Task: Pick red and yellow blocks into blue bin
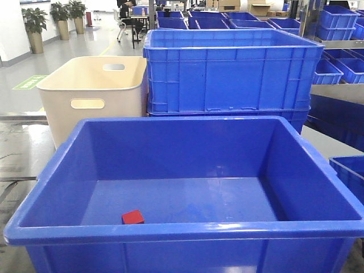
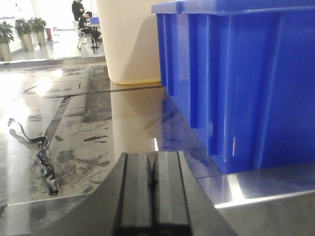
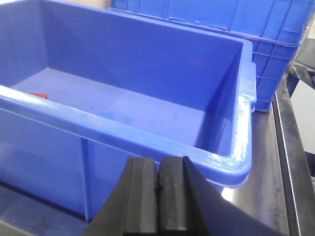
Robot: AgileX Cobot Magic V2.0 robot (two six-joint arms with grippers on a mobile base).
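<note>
Red cube inside blue bin, near front wall; left gripper and right gripper both closed together, empty.

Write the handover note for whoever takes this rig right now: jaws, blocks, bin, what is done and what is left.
Left gripper: jaws shut, nothing between them, low over the metal table beside the ribbed blue crate.
Right gripper: jaws shut, empty, just outside the near wall of the blue bin.
Red block: already on the bin floor, near the front wall, left of centre.
Yellow block: not visible in any view; locate it first.
Done: red block binned.
Left: find, pick and drop the yellow block into the same bin, not the cream tub behind it.
</note>
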